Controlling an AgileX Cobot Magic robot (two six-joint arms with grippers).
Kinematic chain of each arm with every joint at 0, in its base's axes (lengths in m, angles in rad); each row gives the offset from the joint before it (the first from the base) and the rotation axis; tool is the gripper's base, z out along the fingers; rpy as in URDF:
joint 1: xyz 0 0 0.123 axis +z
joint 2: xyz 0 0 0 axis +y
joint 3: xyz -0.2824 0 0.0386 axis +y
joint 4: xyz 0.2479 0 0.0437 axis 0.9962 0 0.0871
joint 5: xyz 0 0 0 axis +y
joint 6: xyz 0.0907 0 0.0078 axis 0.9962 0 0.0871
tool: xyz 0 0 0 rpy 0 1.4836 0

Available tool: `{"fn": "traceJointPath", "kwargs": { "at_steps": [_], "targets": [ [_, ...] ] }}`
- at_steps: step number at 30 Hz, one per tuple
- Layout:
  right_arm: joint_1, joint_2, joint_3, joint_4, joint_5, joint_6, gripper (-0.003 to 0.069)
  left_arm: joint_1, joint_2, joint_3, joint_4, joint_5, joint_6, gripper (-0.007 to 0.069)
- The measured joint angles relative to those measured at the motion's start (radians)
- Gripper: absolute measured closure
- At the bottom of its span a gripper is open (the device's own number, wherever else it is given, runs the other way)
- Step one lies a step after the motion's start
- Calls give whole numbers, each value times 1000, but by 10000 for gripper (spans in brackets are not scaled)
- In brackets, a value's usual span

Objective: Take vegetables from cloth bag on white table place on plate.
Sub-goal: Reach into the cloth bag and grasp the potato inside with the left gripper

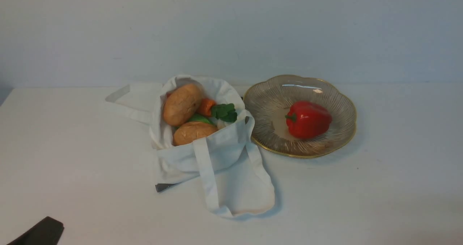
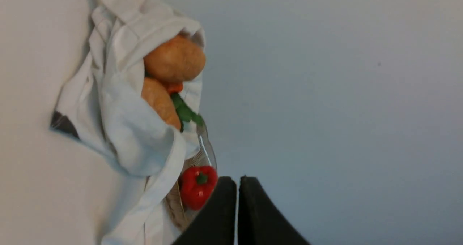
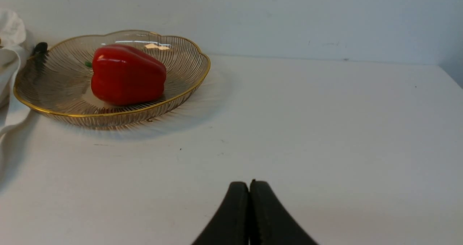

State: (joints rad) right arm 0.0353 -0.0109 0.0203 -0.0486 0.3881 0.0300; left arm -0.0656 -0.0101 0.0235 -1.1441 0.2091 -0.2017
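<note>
Oval tan-brown potatoes (image 1: 183, 104) lie inside the off-white canvas bag (image 1: 224, 154).
Both end effectors, left (image 2: 233, 183) and right (image 3: 250, 187), closed and empty.

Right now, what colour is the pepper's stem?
Green; the stem shows in the front view.

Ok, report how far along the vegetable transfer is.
Partly done: a red pepper sits on the plate. Nothing is in hand: the left gripper and right gripper are shut and empty. Left to move from the cloth bag: two potatoes, an orange vegetable with dark green leaves beside it, and something green.
</note>
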Motion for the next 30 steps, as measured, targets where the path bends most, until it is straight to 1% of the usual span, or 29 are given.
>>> {"fn": "traceJointPath", "kwargs": {
  "at_steps": [1,2,4,7,10,11,12,13,15,16,19,20,21,23,24,29,30],
  "targets": [
    [0,0,0,0,0,0,673,0,0,-15,2,0,49,629],
    [0,0,0,0,0,0,673,0,0,-68,10,4,154,629],
    [0,0,0,0,0,0,673,0,2,-175,16,5,291,629],
    [0,0,0,0,0,0,673,0,62,-329,23,30,431,629],
    [0,0,0,0,0,0,673,0,193,-450,53,110,531,629],
    [0,0,0,0,0,0,673,0,205,-466,57,128,535,629],
    [0,0,0,0,0,0,673,0,281,-512,87,189,556,629],
    [0,0,0,0,0,0,673,0,408,-559,139,293,560,629],
    [0,0,0,0,0,0,673,0,603,-625,245,424,559,629],
    [0,0,0,0,0,0,673,0,648,-645,279,458,559,629],
    [0,0,0,0,0,0,673,0,817,-717,374,521,557,629],
    [0,0,0,0,0,0,673,0,881,-744,403,528,555,629],
    [0,0,0,0,0,0,673,0,893,-751,416,531,555,629],
    [0,0,0,0,0,0,673,0,1016,-848,478,548,530,629],
    [0,0,0,0,0,0,673,0,1048,-866,488,553,524,629],
    [0,0,0,0,0,0,673,-9,1315,-1116,639,705,451,629],
    [0,0,0,0,0,0,673,-9,1325,-1126,639,711,451,629]
  ]
}}
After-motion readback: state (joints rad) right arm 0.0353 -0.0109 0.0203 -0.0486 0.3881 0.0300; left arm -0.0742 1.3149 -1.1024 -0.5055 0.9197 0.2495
